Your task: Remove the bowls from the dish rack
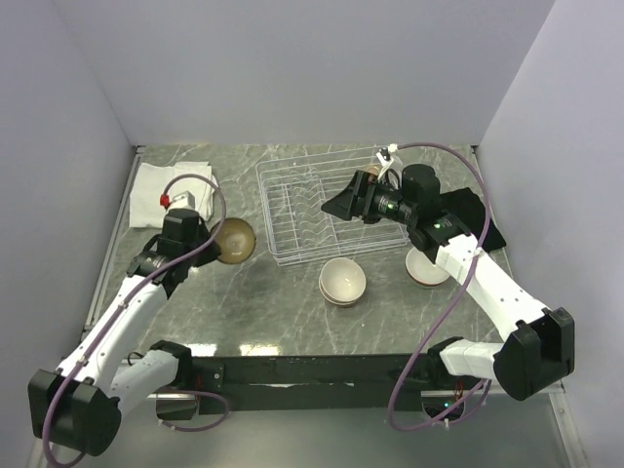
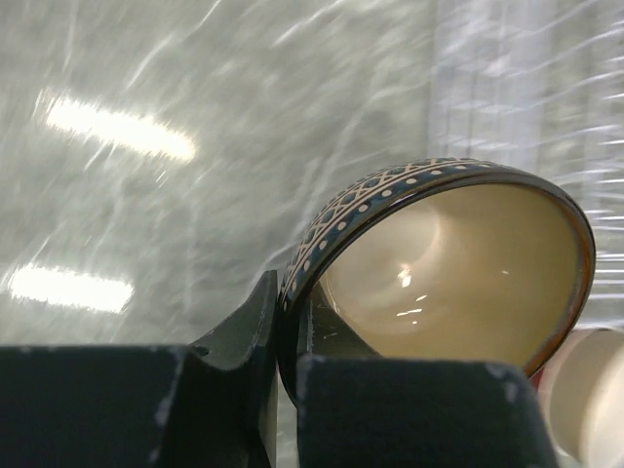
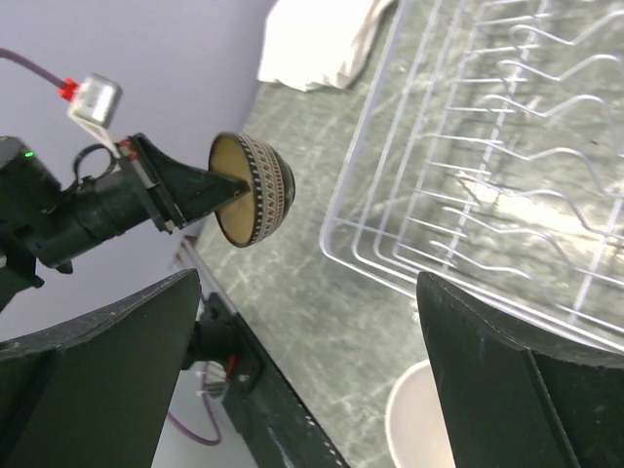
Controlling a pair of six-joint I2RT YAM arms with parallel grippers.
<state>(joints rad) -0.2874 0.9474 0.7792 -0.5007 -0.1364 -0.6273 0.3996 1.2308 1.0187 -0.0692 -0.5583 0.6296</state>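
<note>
While left hand (image 1: 212, 237) pinches patterned bowl (image 2: 458, 278) by rim, lower it level onto table (image 1: 278, 307); right hand (image 1: 338, 203) wide, empty.

Grey-green marbled stone tabletop (image 1: 283, 312) taken as the landmark; glossy, with bright streaks of reflected light across it in the left wrist view (image 2: 117, 127). At its far left corner, lying on it: a folded white cloth (image 1: 164, 185), slightly rumpled; the same cloth (image 3: 322, 39) at the top of the right wrist view. At its far right side, lying flat on it: a black rectangular mat (image 1: 485, 222), partly hidden. Enclosing it on three sides: plain pale lavender walls (image 1: 312, 68).
</note>
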